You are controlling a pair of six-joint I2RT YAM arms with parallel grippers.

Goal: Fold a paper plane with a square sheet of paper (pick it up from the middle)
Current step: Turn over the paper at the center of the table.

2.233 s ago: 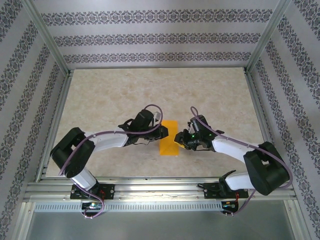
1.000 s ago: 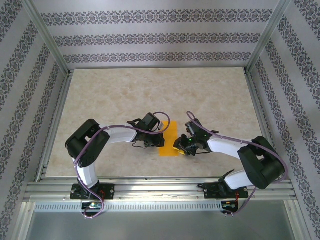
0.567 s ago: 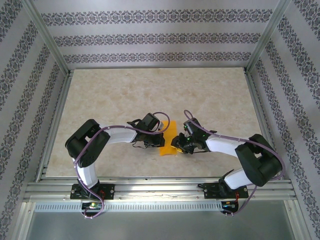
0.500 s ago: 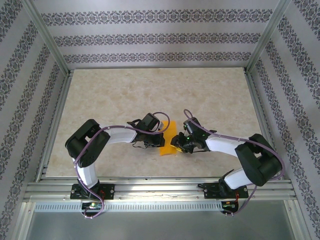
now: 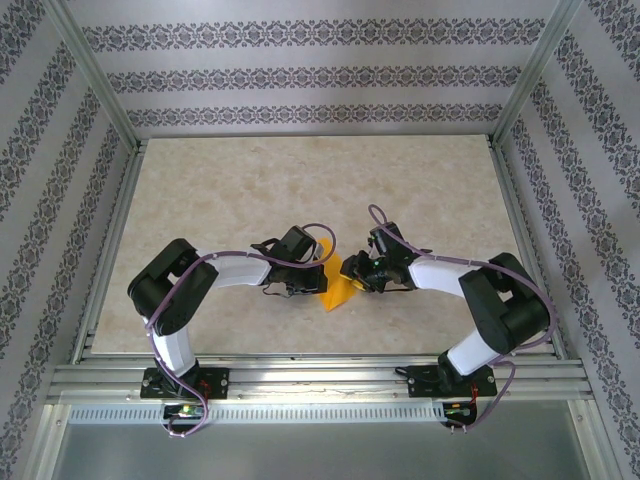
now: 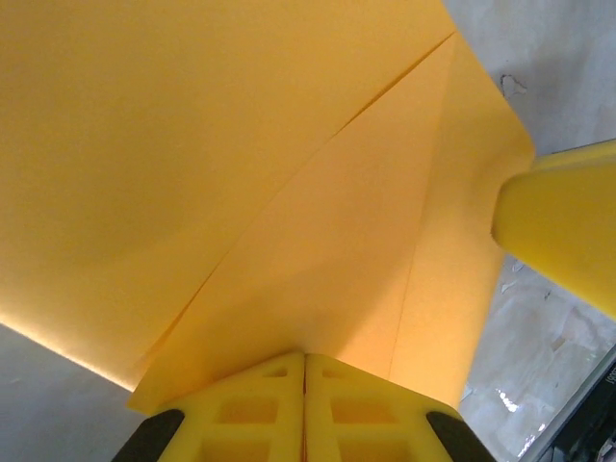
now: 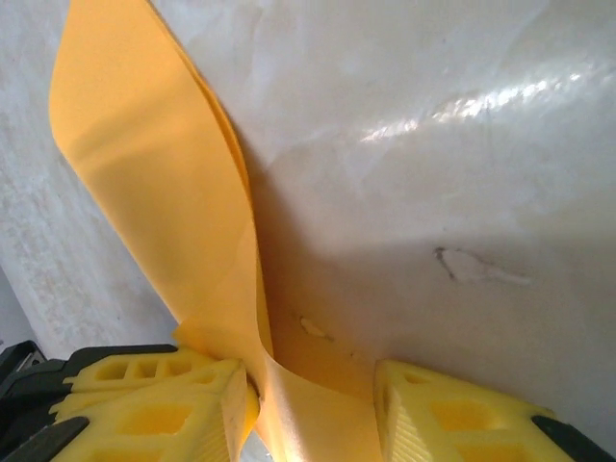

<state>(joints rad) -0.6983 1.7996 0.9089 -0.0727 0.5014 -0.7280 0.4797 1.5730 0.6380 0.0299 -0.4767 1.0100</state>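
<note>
Now the square sheet of paper (image 5: 335, 293) sits between both jaws: left jaws clamped on its edge, right jaws apart around a raised flap (image 7: 164, 192). Best lay that flap flat, slowly.

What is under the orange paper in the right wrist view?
Bare marbled table in shadow beside the curled square sheet of paper; whatever lies directly beneath it is covered.

The left arm (image 5: 225, 270) bends low from its base at seven o'clock. Its left gripper (image 5: 320, 272) points toward three o'clock, fingers pressed together on the square sheet of paper (image 6: 241, 173). The right arm (image 5: 440, 272) reaches in from five o'clock, and the right gripper (image 5: 353, 275) points toward nine o'clock with its fingers parted.
</note>
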